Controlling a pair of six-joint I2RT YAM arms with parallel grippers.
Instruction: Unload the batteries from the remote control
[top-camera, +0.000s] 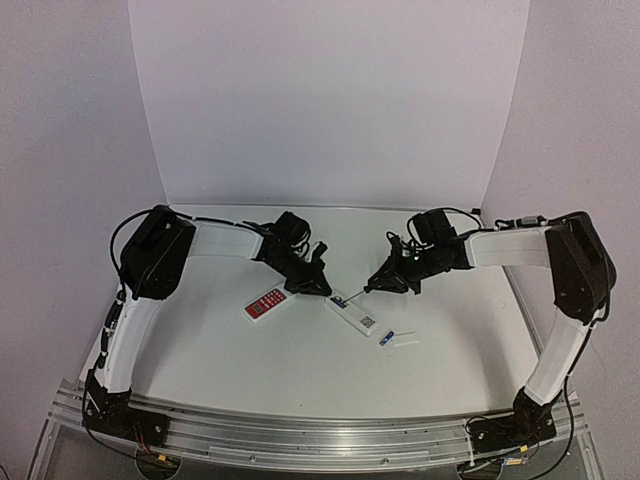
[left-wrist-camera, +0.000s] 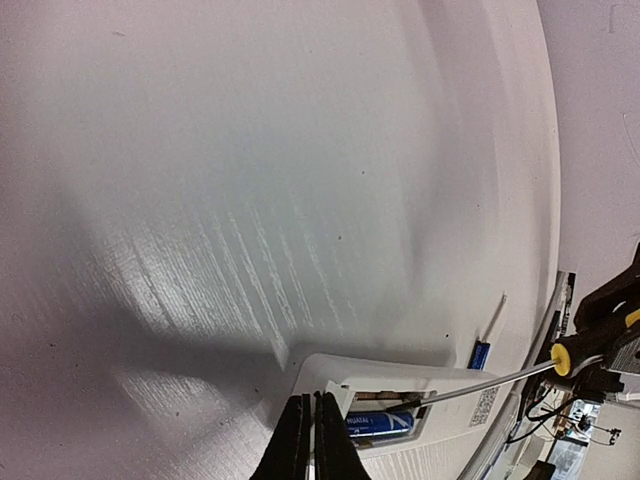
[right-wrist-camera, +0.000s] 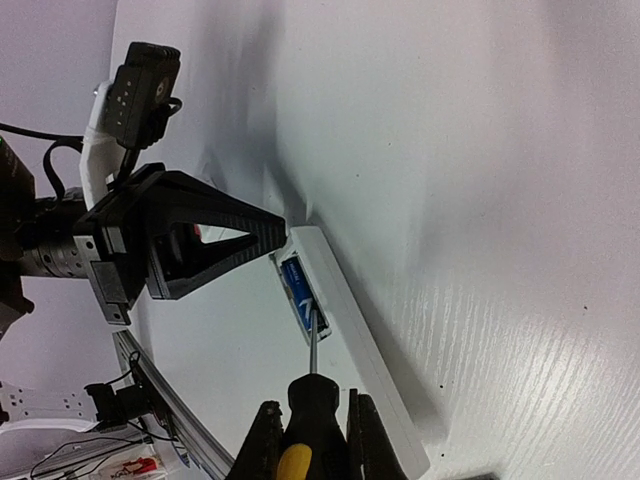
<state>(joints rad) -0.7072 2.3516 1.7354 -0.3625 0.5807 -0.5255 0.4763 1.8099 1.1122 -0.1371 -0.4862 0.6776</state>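
The long white remote control (top-camera: 352, 314) lies back up at mid table, with its battery bay open. One blue battery (left-wrist-camera: 380, 424) sits in the bay and also shows in the right wrist view (right-wrist-camera: 296, 285). A second blue battery (top-camera: 384, 340) lies loose on the table to the right of the remote. My left gripper (top-camera: 314, 286) is shut, its tips (left-wrist-camera: 313, 402) resting on the remote's end beside the bay. My right gripper (right-wrist-camera: 312, 402) is shut on a black and yellow screwdriver (right-wrist-camera: 312, 395). The screwdriver's shaft (left-wrist-camera: 470, 385) reaches into the bay at the battery's end.
A shorter red-faced remote (top-camera: 267, 302) lies to the left of the white one. A small flat white cover piece (top-camera: 406, 339) lies beside the loose battery. A metal rail (top-camera: 330, 435) runs along the near edge, and white walls stand behind and at the sides.
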